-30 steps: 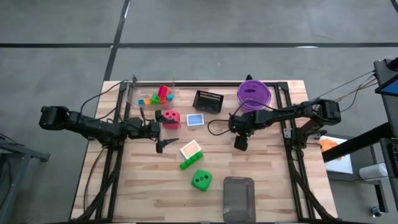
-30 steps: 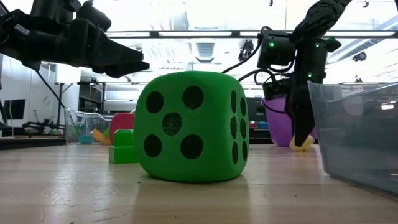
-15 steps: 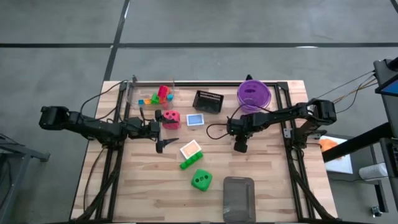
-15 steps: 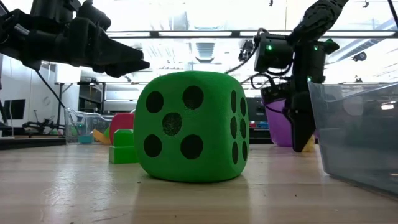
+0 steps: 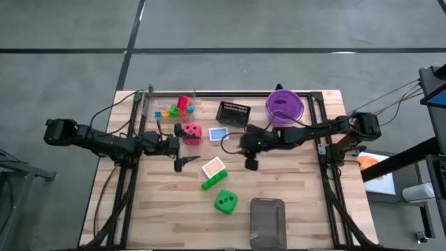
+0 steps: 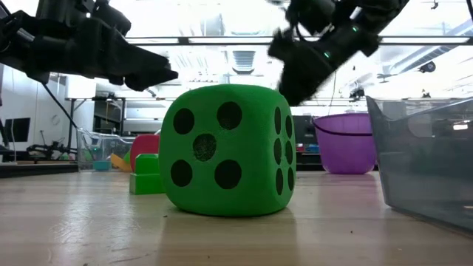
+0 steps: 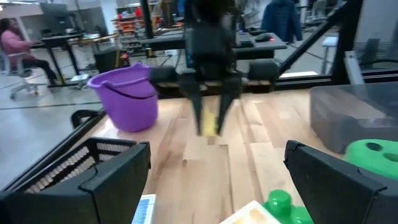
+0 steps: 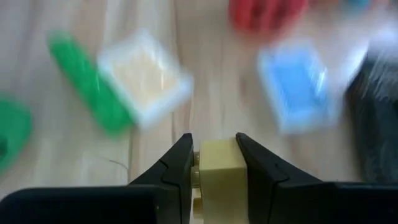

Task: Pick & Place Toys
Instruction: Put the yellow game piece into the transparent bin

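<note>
My right gripper (image 5: 251, 164) is over the middle of the table, shut on a small yellow brick (image 8: 216, 163); the left wrist view also shows this brick (image 7: 209, 126). My left gripper (image 5: 184, 146) is open and empty beside the red die (image 5: 191, 133). Lying on the table are a green die (image 5: 225, 202), a green brick (image 5: 211, 183), an orange picture card (image 5: 214, 166) and a blue card (image 5: 219, 134). In the low view the green die (image 6: 225, 151) hides my right gripper's fingertips. My right gripper pinches the yellow brick by two opposite sides (image 8: 205, 167) between its two fingers (image 8: 177, 163). The fingers come from above, pointing down. The brick sticks out below the fingertips and seems clear of the table (image 7: 211, 155).
A black mesh basket (image 5: 233, 113) and a purple bowl (image 5: 283, 105) stand at the far side. A clear box with several small bricks (image 5: 175, 107) is at the far left. A clear grey container (image 5: 267, 222) stands at the near edge.
My right gripper has gone toward the table's left edge with the yellow brick, from in front of the purple bowl to near the picture cards. It has closed on the brick.
</note>
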You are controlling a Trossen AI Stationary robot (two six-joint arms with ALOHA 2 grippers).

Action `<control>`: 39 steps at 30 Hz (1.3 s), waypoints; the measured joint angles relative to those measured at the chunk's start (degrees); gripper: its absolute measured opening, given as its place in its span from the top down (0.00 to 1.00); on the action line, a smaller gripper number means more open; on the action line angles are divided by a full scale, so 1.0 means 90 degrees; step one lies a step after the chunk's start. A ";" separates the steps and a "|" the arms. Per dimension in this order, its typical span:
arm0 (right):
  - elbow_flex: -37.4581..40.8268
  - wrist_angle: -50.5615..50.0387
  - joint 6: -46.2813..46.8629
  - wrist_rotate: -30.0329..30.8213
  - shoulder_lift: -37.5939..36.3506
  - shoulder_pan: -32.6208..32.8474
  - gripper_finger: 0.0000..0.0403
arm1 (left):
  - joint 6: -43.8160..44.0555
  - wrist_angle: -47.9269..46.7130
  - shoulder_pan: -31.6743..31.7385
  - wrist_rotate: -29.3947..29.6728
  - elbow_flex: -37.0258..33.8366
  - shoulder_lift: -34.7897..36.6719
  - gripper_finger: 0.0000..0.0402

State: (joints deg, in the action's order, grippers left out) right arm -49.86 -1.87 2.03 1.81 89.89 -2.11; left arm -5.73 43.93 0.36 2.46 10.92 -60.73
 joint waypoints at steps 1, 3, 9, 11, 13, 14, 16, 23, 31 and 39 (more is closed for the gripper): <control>0.0002 0.0459 -0.0177 -0.0005 0.0000 0.0000 0.78 | 0.0010 0.0004 -0.0003 -0.0063 0.0000 -0.0002 0.08; 0.0002 0.1256 -0.0504 -0.0141 0.0017 0.0002 0.78 | 0.0107 0.0009 -0.0005 -0.0103 0.0004 -0.0007 0.08; 0.0002 0.2886 -0.1197 -0.0364 0.0212 -0.0011 0.78 | 0.0451 0.0137 -0.0005 -0.0117 0.0155 -0.0054 0.07; 0.0002 0.3528 -0.1283 -0.0514 0.0342 -0.0015 0.78 | 0.0503 0.0348 -0.0005 -0.0134 0.0260 -0.0171 0.07; 0.0002 0.4116 -0.1388 -0.0720 0.0494 -0.0029 0.78 | 0.0526 0.0571 -0.0005 -0.0182 0.0381 -0.0387 0.07; 0.0002 0.4341 -0.1420 -0.0837 0.0552 -0.0039 0.78 | 0.0537 0.0678 -0.0005 -0.0205 0.0434 -0.0529 0.08; -0.0105 0.4554 -0.1433 -0.1060 0.0678 -0.0082 0.78 | 0.0617 0.0934 -0.0005 -0.0231 0.0524 -0.0840 0.07; -0.0595 0.4542 -0.1465 -0.1381 0.1052 -0.0112 0.78 | 0.0847 0.1690 -0.0005 -0.0232 0.0894 -0.1972 0.07; -0.0882 0.4558 -0.1567 -0.1520 0.1360 -0.0112 0.78 | 0.0855 0.2261 -0.0005 -0.0231 0.1203 -0.2495 0.08; -0.0899 0.4753 -0.1636 -0.1523 0.1448 -0.0117 0.78 | 0.0638 0.2214 -0.0006 -0.0176 0.1167 -0.2404 0.29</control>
State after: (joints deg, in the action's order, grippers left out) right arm -57.95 40.90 -12.69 -11.89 102.92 -3.16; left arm 0.02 63.86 0.31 0.87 21.42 -82.37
